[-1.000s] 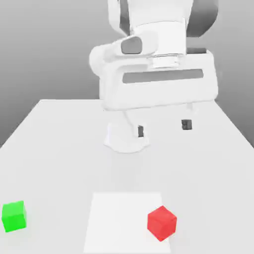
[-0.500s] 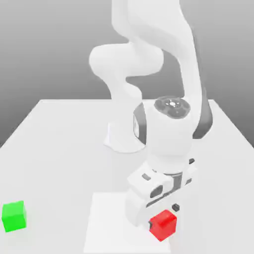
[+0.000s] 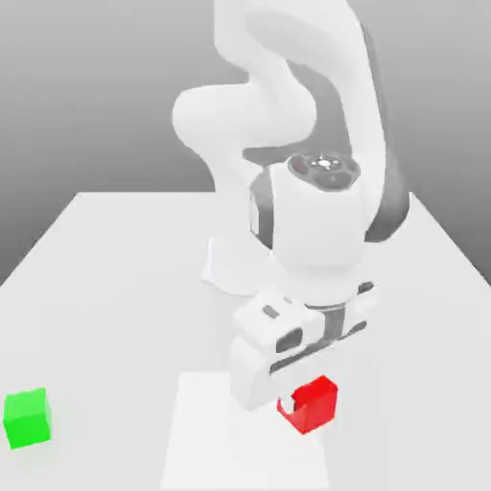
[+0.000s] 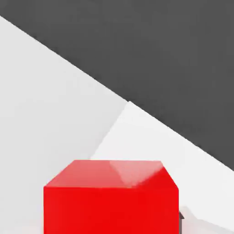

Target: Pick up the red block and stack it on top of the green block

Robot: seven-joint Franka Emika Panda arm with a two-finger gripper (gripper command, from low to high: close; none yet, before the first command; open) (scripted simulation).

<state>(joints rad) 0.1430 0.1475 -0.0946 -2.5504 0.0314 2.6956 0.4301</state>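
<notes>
The red block (image 3: 316,405) hangs just under my white hand, a little above the pale square on the table, toward the exterior view's right. My gripper (image 3: 299,391) is shut on the red block, and the hand hides most of the fingers. The hand view shows the same red block (image 4: 109,196) very close up, with its top face and one side face visible. The green block (image 3: 27,418) rests on the table far off at the exterior view's left, apart from the arm.
A lighter square patch (image 3: 206,436) marks the white table (image 3: 115,288) below the held block. The arm's base (image 3: 240,270) stands mid-table behind it. In the hand view the table's edge runs diagonally against dark ground (image 4: 173,55).
The arm came down from high above the table onto the red block, and its fingers shut on it. Since half a second ago the block has risen slightly and shifted left.
</notes>
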